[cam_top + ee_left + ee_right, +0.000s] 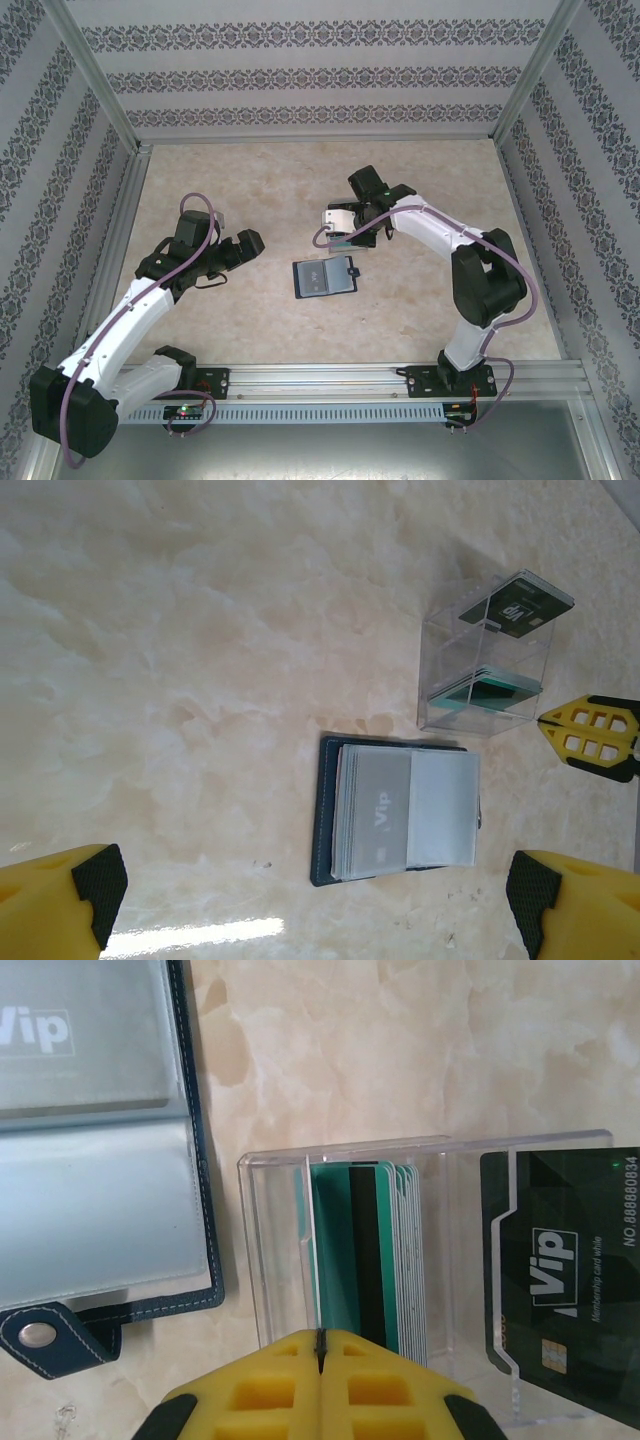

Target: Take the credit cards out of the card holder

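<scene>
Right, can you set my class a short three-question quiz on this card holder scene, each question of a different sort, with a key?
1. One word: what is printed on the card seen through the clear sleeve of the card holder?
2. True or false: the left gripper has its jaws shut.
3. Where do the teal cards stand? A, loose on the table. B, in the clear box. C, in the card holder.

Key: 1 Vip; 2 false; 3 B.
</scene>
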Motion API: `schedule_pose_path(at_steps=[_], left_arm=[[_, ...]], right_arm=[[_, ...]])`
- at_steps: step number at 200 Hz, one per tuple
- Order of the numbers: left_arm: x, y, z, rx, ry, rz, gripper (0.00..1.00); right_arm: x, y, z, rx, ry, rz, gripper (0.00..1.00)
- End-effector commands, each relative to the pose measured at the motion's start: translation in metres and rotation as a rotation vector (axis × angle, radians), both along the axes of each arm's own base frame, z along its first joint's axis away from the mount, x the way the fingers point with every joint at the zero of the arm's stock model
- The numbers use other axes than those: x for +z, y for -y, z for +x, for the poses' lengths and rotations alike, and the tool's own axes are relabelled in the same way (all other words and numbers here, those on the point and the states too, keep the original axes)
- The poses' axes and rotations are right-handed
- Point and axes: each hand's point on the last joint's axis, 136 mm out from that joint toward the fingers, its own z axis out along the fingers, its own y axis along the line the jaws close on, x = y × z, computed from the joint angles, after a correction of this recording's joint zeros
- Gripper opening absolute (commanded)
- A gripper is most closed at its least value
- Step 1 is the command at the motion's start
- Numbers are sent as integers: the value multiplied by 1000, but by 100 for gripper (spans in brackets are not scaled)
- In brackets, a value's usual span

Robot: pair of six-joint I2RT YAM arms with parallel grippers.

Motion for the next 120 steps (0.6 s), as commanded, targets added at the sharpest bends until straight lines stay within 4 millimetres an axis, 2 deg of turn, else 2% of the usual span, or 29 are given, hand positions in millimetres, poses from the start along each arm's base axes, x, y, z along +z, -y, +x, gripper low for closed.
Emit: schedule_pose_path(at_steps=[1, 10, 38, 55, 120], left_arm=[[-4, -6, -5, 16, -17, 3, 99], [-5, -6, -6, 15, -20, 4, 99], [-5, -6, -6, 17, -20, 5, 99], [-5, -6, -5, 19, -18, 4, 99], [-6, -5, -3, 15, -18, 1, 99]], right_arm=[[-14, -2, -7, 6, -45, 12, 7], [-16, -1, -7, 5, -45, 9, 12], [-19, 4, -3, -14, -29, -9, 14], [-20, 5, -1, -23, -22, -13, 19], [-15, 9, 16, -98, 33, -23, 23]])
